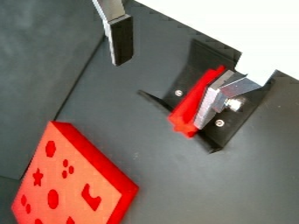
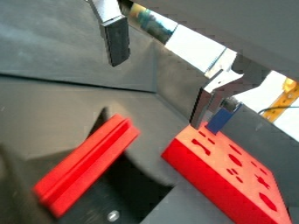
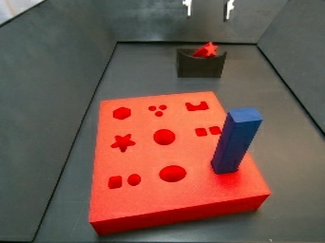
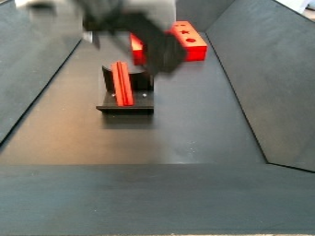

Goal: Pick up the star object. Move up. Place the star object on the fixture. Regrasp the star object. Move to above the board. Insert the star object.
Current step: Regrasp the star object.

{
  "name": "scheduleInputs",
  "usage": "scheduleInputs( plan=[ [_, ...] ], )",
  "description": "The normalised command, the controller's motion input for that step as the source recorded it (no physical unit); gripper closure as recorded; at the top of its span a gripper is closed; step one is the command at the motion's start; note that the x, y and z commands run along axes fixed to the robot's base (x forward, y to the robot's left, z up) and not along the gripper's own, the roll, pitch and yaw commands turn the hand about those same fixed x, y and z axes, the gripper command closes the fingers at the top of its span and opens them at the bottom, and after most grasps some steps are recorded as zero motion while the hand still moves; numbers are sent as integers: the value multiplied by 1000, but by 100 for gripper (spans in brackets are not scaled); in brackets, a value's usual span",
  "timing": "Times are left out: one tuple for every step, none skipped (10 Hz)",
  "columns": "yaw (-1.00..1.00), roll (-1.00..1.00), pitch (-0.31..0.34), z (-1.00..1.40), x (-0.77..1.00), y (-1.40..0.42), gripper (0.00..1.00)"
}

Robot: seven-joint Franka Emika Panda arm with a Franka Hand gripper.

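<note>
Star object (image 1: 191, 106) rests on edge in the fixture (image 1: 222, 131), long axis along the bracket. Gripper (image 3: 208, 9), fingers (image 1: 119, 39) apart and empty, hovers above it, offset to one side; regrasping likely requires descending astride the piece. Board (image 3: 172, 152) lies well apart.

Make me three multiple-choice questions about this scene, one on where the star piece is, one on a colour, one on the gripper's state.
1. Where is the star object?
A. in the board
B. on the fixture
C. between the gripper's fingers

2. What colour is the tall block standing on the board?
A. blue
B. green
C. yellow

3. What state is the gripper in?
A. shut on the star
B. open, above the fixture
C. shut on the block

Answers: 1 B, the star rests on the dark bracket. 2 A, it shows blue in a side view. 3 B, its fingers stand apart with nothing between them.
</note>
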Motion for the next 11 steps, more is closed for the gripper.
scheduleInputs(
  plan=[
    [-1, 1000, 48, 901, -131, -944, 0],
    [-1, 1000, 44, 619, -88, -720, 0],
    [-1, 1000, 42, 388, -63, -536, 0],
    [-1, 1000, 40, 151, -48, -343, 0],
    [-2, 1000, 36, 19, -21, -92, 0],
    [-1, 1000, 36, 45, -23, -18, 0],
    [-1, 1000, 33, 32, -24, -37, 0],
    [0, 1000, 28, 16, -24, -39, 0],
    [1, 1000, 21, 11, -24, -25, 0],
    [2, 1000, 16, 11, -22, -20, 0],
    [3, 1000, 10, 11, -16, -21, 0]
  ],
)
